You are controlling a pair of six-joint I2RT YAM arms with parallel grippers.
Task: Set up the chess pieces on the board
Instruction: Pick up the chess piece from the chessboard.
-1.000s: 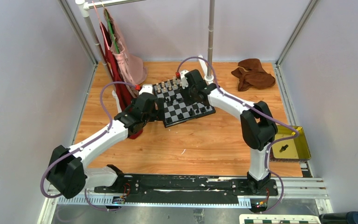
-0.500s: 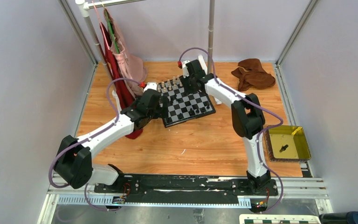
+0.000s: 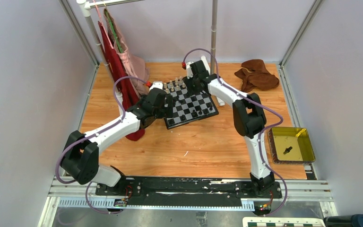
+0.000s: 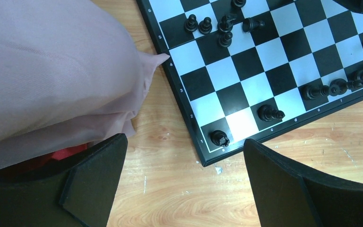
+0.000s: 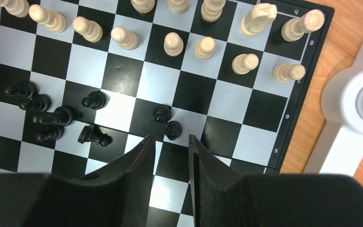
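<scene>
While the black side lies scattered, we lift one pawn at a time

Since the cream pieces (image 5: 172,42) already stand in two rows along the far edge of the board (image 3: 203,100), we judge that the work left is the black pieces (image 5: 52,116), which sit loose about the middle squares, several tipped over. Our right gripper (image 5: 170,142) hangs low over the board with its jaws parted by a narrow gap and nothing between them. Two black pawns (image 5: 162,113) stand upright just ahead of the fingertips (image 5: 142,151), close beside each other.

We should choose the nearer pawn (image 5: 172,130), centre the gap on it alone, and come down so that neither finger brushes its neighbour. A grip high on the body, then a straight lift, should keep it upright; it belongs, we think, on the rows marked 1 and 2 at the near edge.

Our left gripper (image 4: 184,142) hovers above the board's near corner, jaws wide open and empty. A lone black piece (image 4: 220,137) sits on the corner square below it, and others lie toppled along that edge. A pink cloth (image 4: 52,71) rests against the board's side there, so we should bring that arm in from the desk (image 4: 170,189) side and not snag the fabric.
</scene>
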